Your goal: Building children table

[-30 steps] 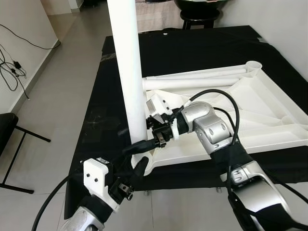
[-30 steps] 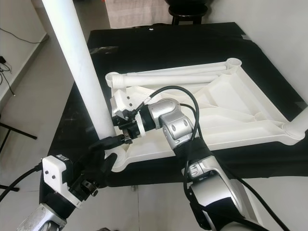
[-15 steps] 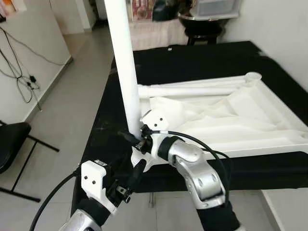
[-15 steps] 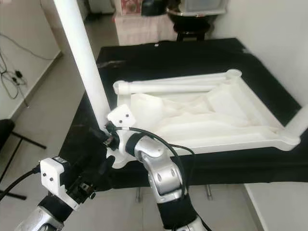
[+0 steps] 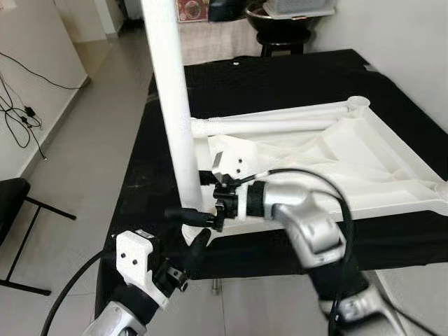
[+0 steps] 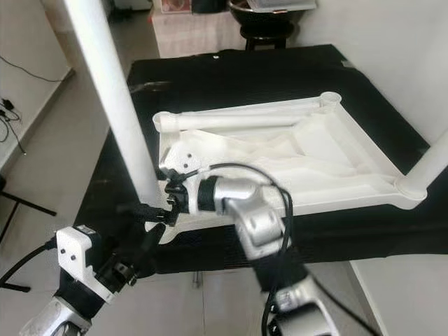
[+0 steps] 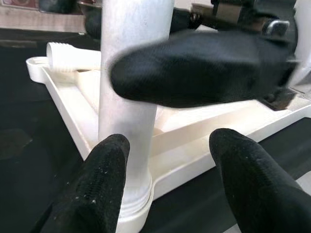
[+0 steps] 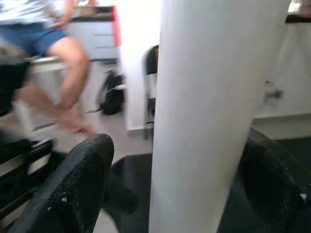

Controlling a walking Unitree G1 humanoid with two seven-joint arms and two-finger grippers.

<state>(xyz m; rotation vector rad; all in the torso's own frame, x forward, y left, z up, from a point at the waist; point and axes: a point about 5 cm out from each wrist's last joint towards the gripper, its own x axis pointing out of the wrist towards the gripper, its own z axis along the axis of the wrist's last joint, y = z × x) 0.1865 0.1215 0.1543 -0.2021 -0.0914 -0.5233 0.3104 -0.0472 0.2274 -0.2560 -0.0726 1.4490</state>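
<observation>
The white children's table point(image 5: 392, 183) lies upside down on a black cloth point(image 5: 280, 77). One white leg point(image 5: 171, 119) stands upright in its near-left corner socket. My right gripper point(image 5: 187, 197) is open around this leg just above the socket. One finger point(image 5: 183, 213) crosses in front of the leg and the other sits behind it. In the right wrist view the leg point(image 8: 209, 111) stands between the two fingers point(image 8: 82, 179), with a gap on one side. My left gripper point(image 5: 192, 248) is open, low and just in front of the socket point(image 7: 133, 213). A second leg point(image 5: 280, 124) lies along the table's far edge.
Another upright leg point(image 6: 428, 168) stands at the table's right corner. A black chair point(image 5: 10, 203) and loose cables point(image 5: 21, 105) are on the floor to the left. A stool point(image 5: 280, 38) stands beyond the cloth. A seated person's legs point(image 8: 58, 58) show in the right wrist view.
The camera has shifted. My right arm has swung out to the right, and its gripper still straddles the leg's base, one finger now across the front. The left gripper has stayed low by the socket.
</observation>
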